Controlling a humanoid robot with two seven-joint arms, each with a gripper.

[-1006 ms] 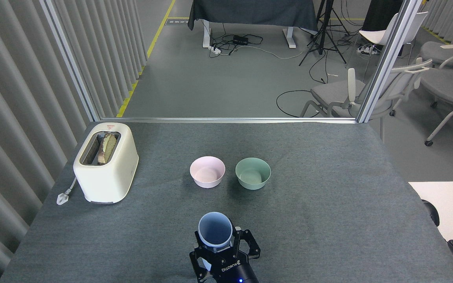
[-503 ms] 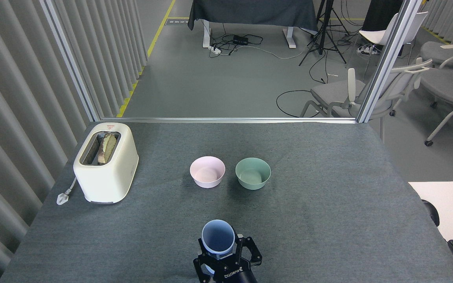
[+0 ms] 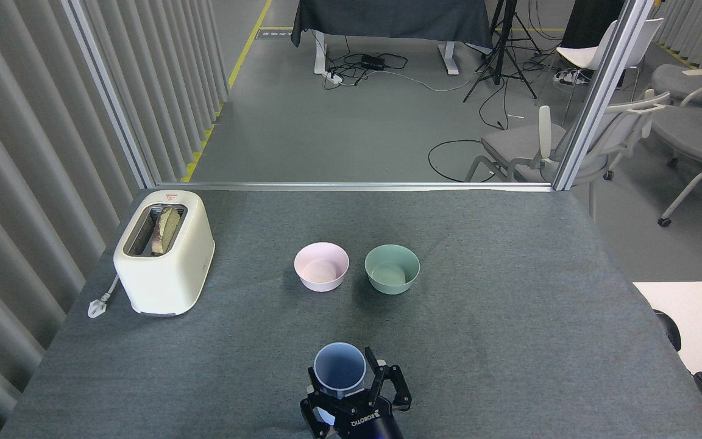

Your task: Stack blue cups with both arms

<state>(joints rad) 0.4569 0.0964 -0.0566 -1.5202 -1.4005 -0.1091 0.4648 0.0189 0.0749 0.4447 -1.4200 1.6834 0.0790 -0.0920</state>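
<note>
A pale-blue cup stands upright at the near middle of the table, its mouth facing up. I cannot tell whether a second cup is nested with it, and no other blue cup shows. My right gripper (image 3: 346,385) comes up from the bottom edge with its black fingers (image 3: 381,379) spread open around the cup, not shut on it. The cup's lower body is mostly hidden behind the gripper. My left arm is out of view.
A pink bowl (image 3: 321,266) and a mint-green bowl (image 3: 392,269) sit side by side beyond the cup. A cream toaster (image 3: 164,252) with bread in it stands at the far left, its plug on the cloth. The grey table (image 3: 509,341) ends at a metal rail behind.
The gripper and cup have shifted slightly right and nearer to me, lower in the view. The right-hand fingers look a little more spread. The bowls and toaster have not moved.
</note>
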